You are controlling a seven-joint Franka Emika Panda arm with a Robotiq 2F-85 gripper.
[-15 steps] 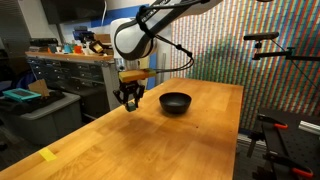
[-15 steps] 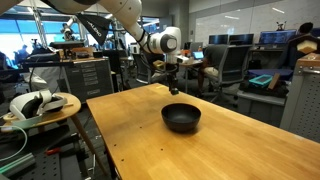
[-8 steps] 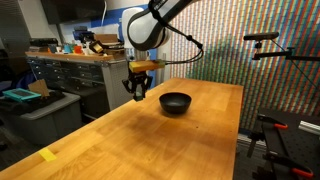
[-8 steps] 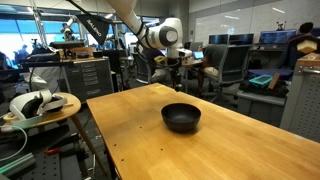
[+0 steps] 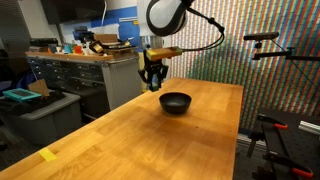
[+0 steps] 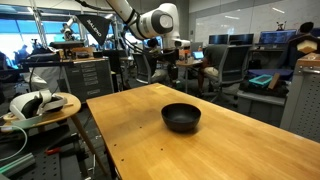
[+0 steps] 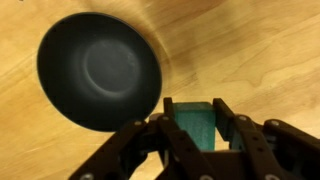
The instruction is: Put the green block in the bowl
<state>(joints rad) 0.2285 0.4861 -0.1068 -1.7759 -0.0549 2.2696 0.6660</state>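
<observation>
Tape strip: a flat yellow tape strip (image 5: 47, 154) lies at the near left corner of the table (image 5: 140, 140), well apart from the work. It plays no part in the task.

Gripper: the gripper (image 5: 152, 82) hangs in the air above the table, pointing down, just left of the bowl in this exterior view. Its jaws are clamped on the green block.

Green block: the green block (image 7: 197, 122) sits between the 2 fingers (image 7: 158, 140), off the table, with 1 flat face toward the wrist camera. The square hold likely keeps it from twisting, so it should drop straight on release. In both exterior views it is too small to make out.

Carry height: the fingertips are well above the bowl's rim, probably so that the block can cross the rim without knocking it.

Bowl: the bowl (image 5: 175, 102) stands upright on the table, mouth up and empty. In the wrist view it lies beside the block, not beneath it, so a release here would probably land on wood.

Next step: judged to be a sideways move until the block is over the bowl's centre, then opening.
</observation>
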